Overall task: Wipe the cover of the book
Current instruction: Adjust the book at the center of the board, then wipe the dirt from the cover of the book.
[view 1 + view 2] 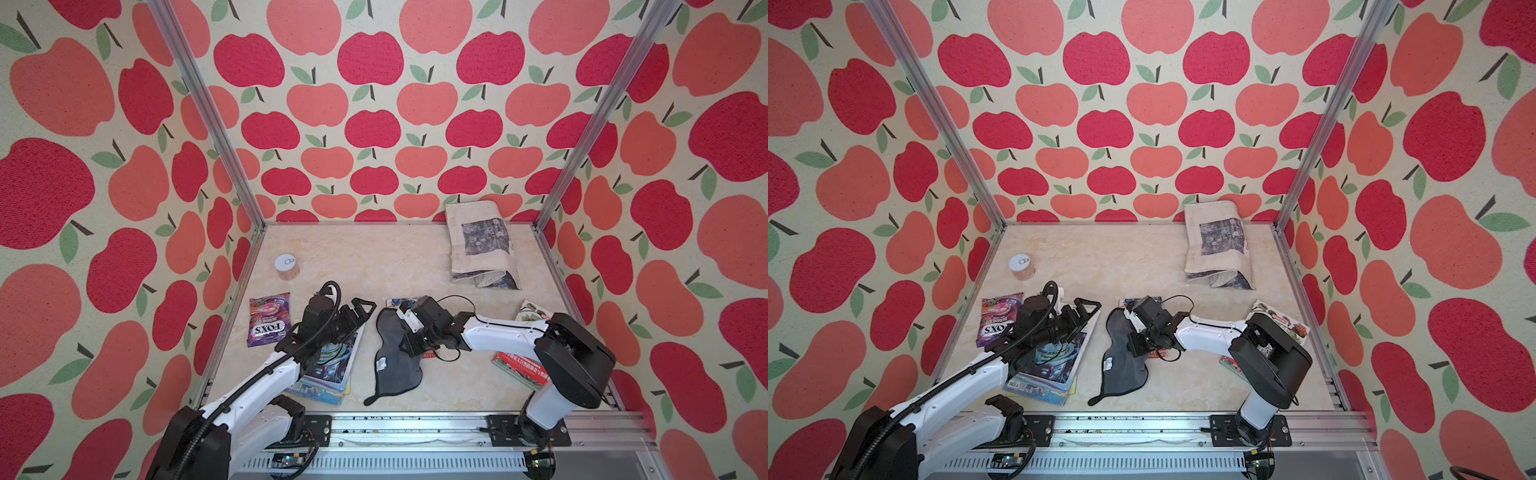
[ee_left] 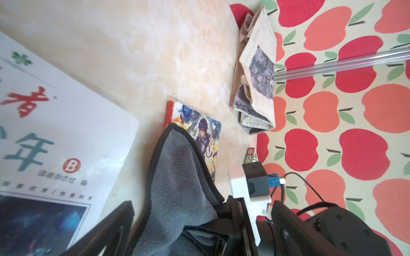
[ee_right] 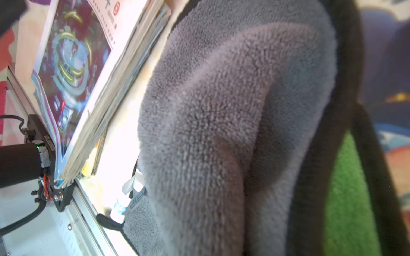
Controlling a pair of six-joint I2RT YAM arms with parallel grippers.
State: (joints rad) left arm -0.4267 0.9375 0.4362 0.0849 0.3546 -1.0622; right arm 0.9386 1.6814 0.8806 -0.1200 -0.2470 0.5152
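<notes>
Centrally, right jaws pinching grey cloth (image 1: 395, 365), left jaws agape

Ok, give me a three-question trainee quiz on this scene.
1. True or false: the fingers of the right gripper are shut on the grey fleecy cloth with black edging.
2. Which lies nearest the purple foil sweets packet? A) folded beige canvas bag B) small white-lidded round tin C) red-titled book
3. Fill in: the fingers of the left gripper, by the white-covered magazine, are ____.
Key: 1 true; 2 B; 3 open.
</notes>
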